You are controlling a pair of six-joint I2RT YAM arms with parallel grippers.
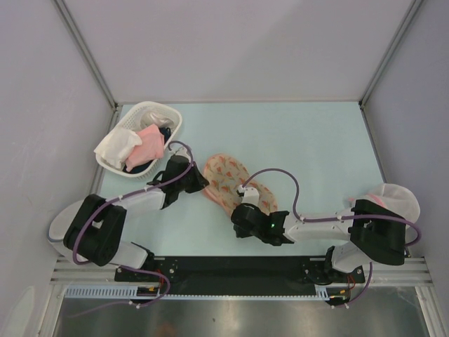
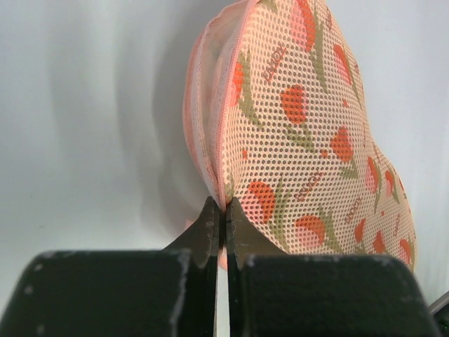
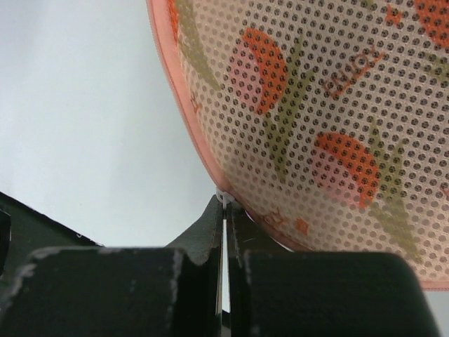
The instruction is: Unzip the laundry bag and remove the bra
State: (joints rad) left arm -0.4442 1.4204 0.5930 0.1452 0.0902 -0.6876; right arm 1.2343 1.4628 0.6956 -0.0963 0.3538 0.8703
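The laundry bag (image 1: 226, 174), a beige-pink mesh pouch with orange-red flowers, lies flat at the table's middle. My left gripper (image 1: 202, 184) is shut on the pouch's left edge; in the left wrist view the jaws (image 2: 223, 209) pinch the pink seam of the bag (image 2: 302, 140). My right gripper (image 1: 240, 209) is at the pouch's near edge. In the right wrist view it (image 3: 224, 205) is shut on a small white zipper pull (image 3: 224, 199) at the rim of the bag (image 3: 337, 105). The bra is hidden.
A white basket (image 1: 176, 123) at the back left holds a white cloth (image 1: 116, 146), a pink cloth (image 1: 147, 146) and something dark underneath. A white mesh dome with a pink rim (image 1: 396, 196) sits at the right, behind my right arm.
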